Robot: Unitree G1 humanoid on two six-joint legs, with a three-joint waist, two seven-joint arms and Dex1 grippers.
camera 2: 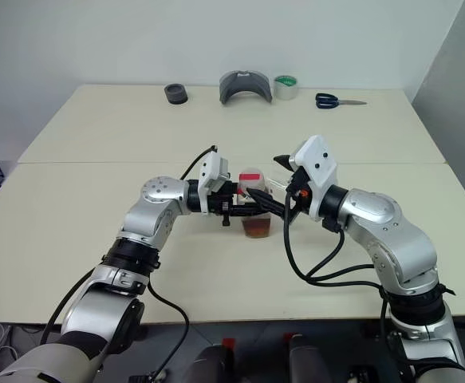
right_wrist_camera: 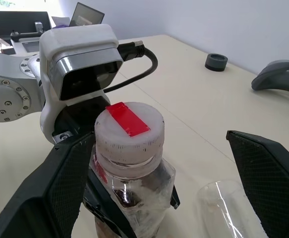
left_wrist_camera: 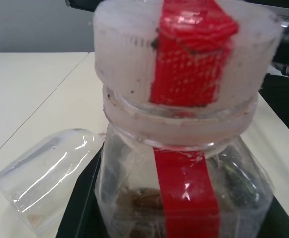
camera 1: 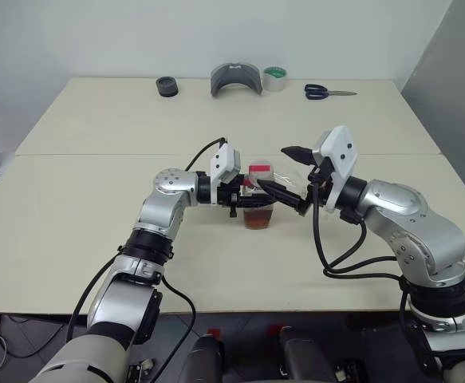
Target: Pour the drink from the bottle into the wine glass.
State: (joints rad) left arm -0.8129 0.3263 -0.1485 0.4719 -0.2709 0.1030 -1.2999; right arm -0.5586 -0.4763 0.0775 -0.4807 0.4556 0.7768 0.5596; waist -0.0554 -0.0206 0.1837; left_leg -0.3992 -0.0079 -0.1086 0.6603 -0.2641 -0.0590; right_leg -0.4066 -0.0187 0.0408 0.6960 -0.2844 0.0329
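Right wrist view shows the bottle point(right_wrist_camera: 132, 173) upright, long axis vertical, cap point(right_wrist_camera: 129, 130) pointing straight up and still screwed on. The left pincer point(camera 1: 244, 194) is clenched on the bottle body, holding it at the middle of the surface point(camera 1: 96, 231), with tea-coloured drink point(camera 1: 258, 219) low in it. The right pincer point(right_wrist_camera: 159, 188) is released, its black fingers point(right_wrist_camera: 55, 183) spread wide to either side of the cap without touching it. A glass point(left_wrist_camera: 45, 173) lies tipped on its side just beside the bottle, on the far side from the left arm; its stem and foot cannot be made out. Judged from this, the step in hand is uncapping: next the right pincer must close on the cap and twist it off. Scissors point(camera 1: 328, 92) lie well apart, at 1 o'clock from the bottle.
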